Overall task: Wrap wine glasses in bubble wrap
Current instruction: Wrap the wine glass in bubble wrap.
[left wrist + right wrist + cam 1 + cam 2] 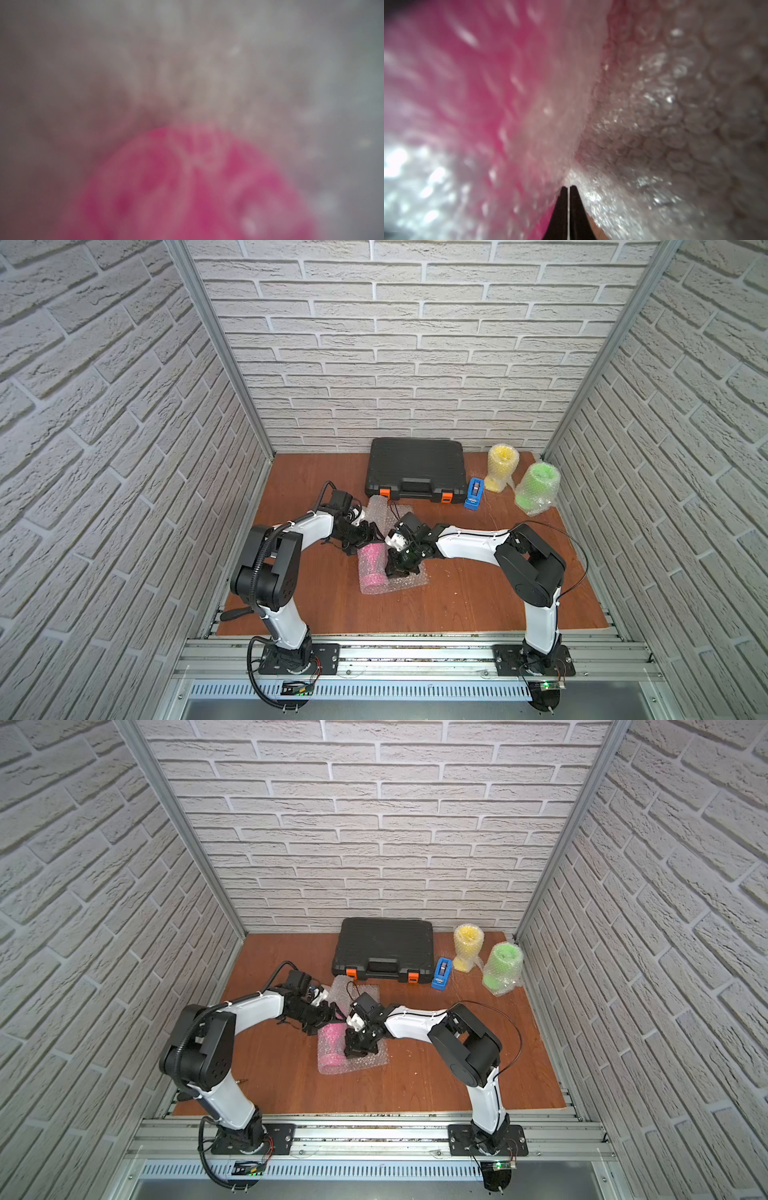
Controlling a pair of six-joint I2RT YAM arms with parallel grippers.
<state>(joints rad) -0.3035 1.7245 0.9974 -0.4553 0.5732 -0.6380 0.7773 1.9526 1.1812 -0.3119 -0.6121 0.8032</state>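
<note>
Nearest the overhead lens ran the metal rail [415, 651] that carried both arm bases, with the brown table [478, 597] beyond it. Around the middle of the table lay the pink glass [373, 566] on its side, rolled in bubble wrap [409, 583]. Loose wrap spread flat on the side of the right arm, and more stuck out behind the two arms.

The right gripper [400, 572] pointed down at the sheet just beside the glass. Its wrist view showed the black fingertips [560, 207] pressed together with only a thin pale sliver of wrap between them. It was pinching the sheet where that folded up against the pink side.

The left gripper [368, 537] hung at the far end of the glass. It was open, and its wrist view was only a blur of pink behind grey wrap.

At the back right stood the yellow glass [503, 466] and the green glass [538, 487], each already in wrap and well apart from the arms. A blue tape dispenser [474, 492] sat between the yellow glass and a black case [415, 468] by the back wall.
</note>
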